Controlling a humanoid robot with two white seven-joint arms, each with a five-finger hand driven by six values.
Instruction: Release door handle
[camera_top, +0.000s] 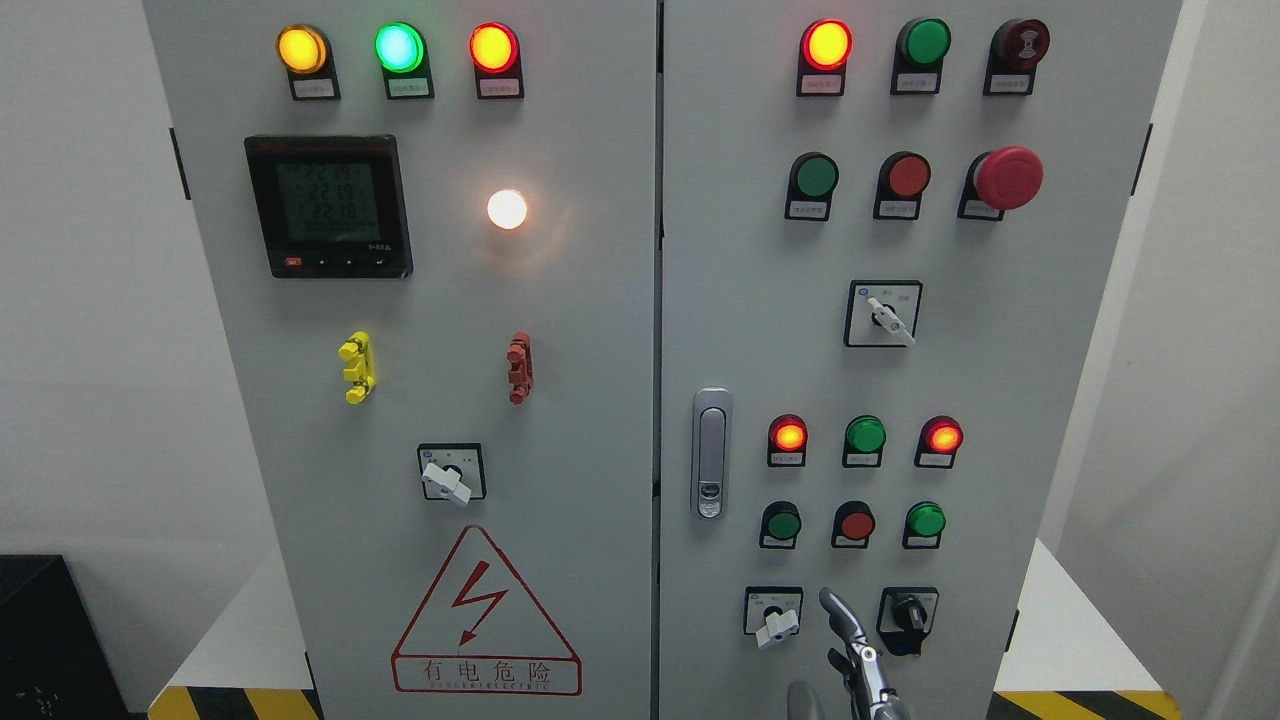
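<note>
A grey electrical cabinet (560, 330) with two doors fills the view, standing on a white base with yellow-and-black hazard striping (235, 703) at its foot. The left door carries a digital meter (328, 206), three lit indicator lamps along the top, and a red lightning warning triangle (486, 615) low down. The right door holds rows of pushbuttons, a red emergency stop button (1008, 178) and several rotary switches. The door handle (711, 452), a silver vertical latch, sits flat against the right door's left edge, with nothing touching it. At the bottom edge, a hand (850, 660) rises below and right of the handle, well apart from it. Its fingers (838, 610) appear loosely extended and hold nothing, though most of the hand is cut off, and which arm it belongs to cannot be told.
</note>
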